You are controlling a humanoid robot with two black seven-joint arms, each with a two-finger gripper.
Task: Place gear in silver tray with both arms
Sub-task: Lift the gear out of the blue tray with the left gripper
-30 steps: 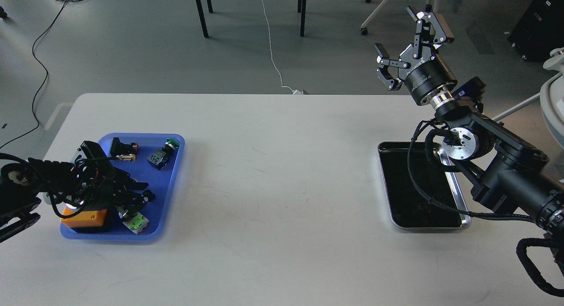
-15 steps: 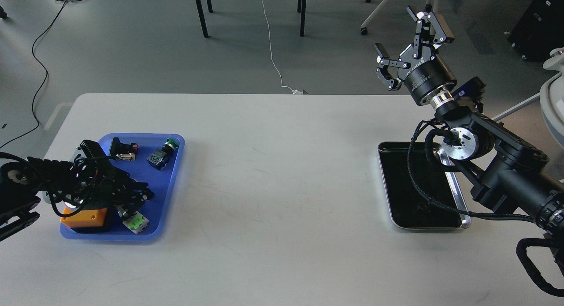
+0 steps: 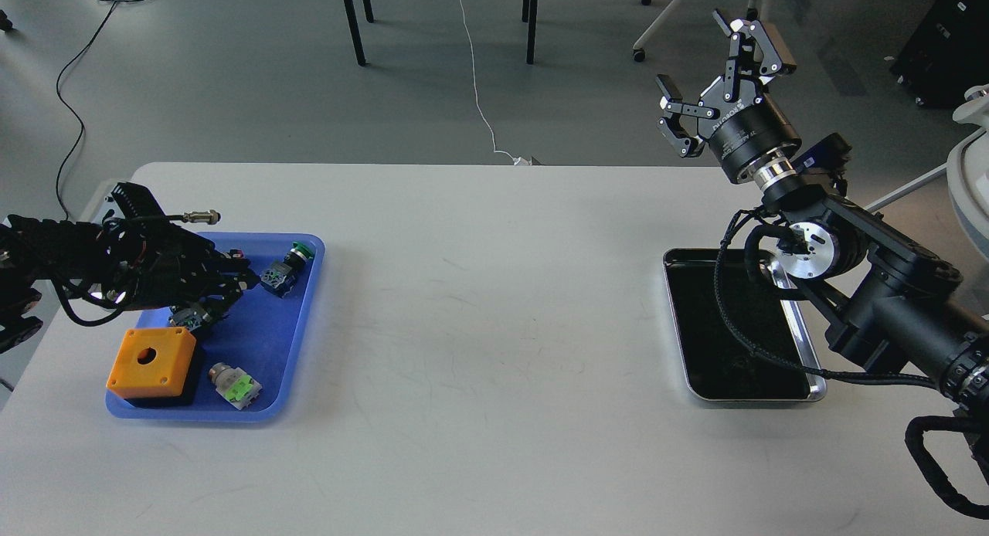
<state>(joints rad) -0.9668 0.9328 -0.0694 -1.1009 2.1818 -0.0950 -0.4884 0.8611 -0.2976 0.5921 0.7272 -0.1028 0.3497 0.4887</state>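
Note:
The silver tray (image 3: 813,375) lies empty at the table's right, its dark floor partly crossed by my right arm. My right gripper (image 3: 718,76) is open and empty, raised high beyond the table's far edge, behind the tray. My left gripper (image 3: 224,285) hangs over the blue tray (image 3: 297,327) at the left; its dark fingers blend together. A small dark round part (image 3: 188,317), possibly the gear, sits just under the fingers. I cannot tell whether it is gripped.
The blue tray holds an orange box (image 3: 151,356) with a round hole, a green-and-white part (image 3: 236,385), a green push button (image 3: 300,250) and a blue-grey part (image 3: 274,277). Chair and table legs stand on the floor beyond the table.
My left arm has lifted and moved back, uncovering the orange box. The small dark part now shows under its fingers. The right arm has not moved.

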